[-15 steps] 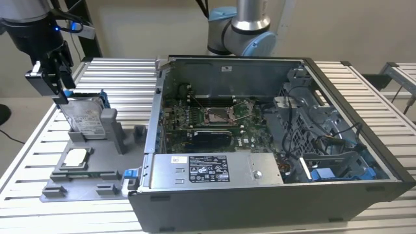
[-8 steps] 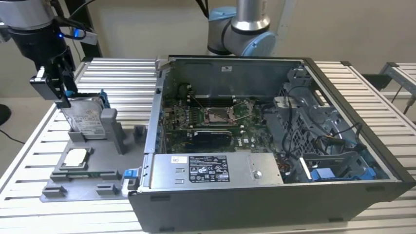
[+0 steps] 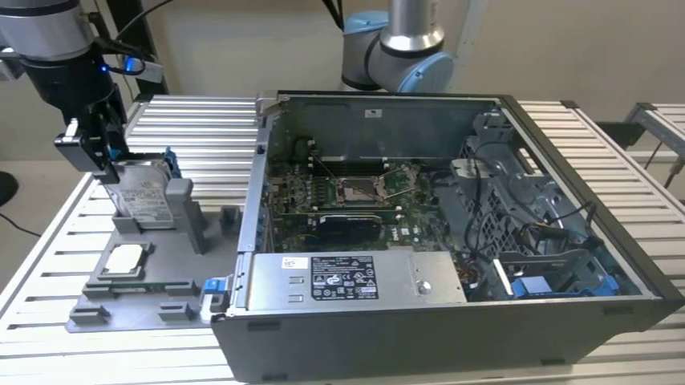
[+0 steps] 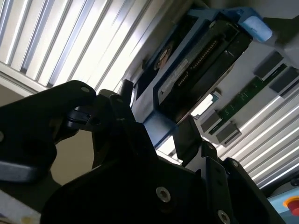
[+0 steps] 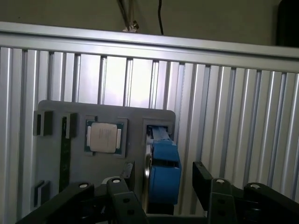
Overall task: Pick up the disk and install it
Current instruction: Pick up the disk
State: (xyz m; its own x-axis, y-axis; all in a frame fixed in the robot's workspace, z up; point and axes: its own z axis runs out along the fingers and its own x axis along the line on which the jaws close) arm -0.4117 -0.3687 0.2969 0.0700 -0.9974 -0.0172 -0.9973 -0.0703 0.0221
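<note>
The pincer [image 5: 165,171] straddles the upright disk [image 5: 163,149], jaws apart. A sound grip likely needs both fingers [image 5: 202,173] square on the blue carrier [image 5: 164,164], lest it tilt in its grey holder [image 5: 107,109].

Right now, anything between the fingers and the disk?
Nothing. In the first wrist view the open fingers straddle the disk at its blue carrier. The gap beside it is bare, with the slatted table showing through.
</note>
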